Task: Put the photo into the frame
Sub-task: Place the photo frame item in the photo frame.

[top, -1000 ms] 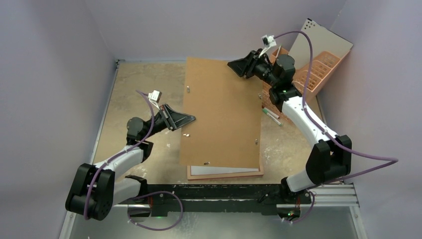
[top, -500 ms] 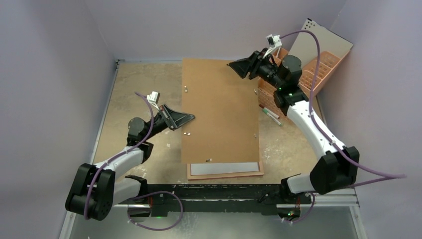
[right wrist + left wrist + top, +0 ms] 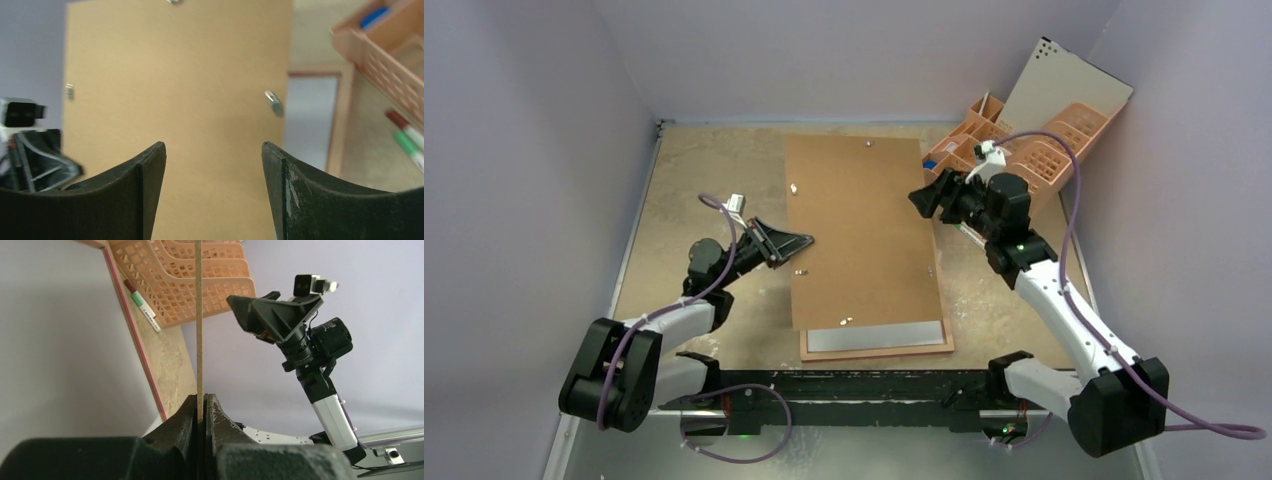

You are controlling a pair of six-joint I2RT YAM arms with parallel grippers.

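With our left gripper clamped on the backing board's edge and our right gripper spread empty, we should square the board over the frame.

No legible text, label, brand, number or sign is found in any view. The marker pens lying on the surface are too small and blurred for any print on their barrels to be made out.
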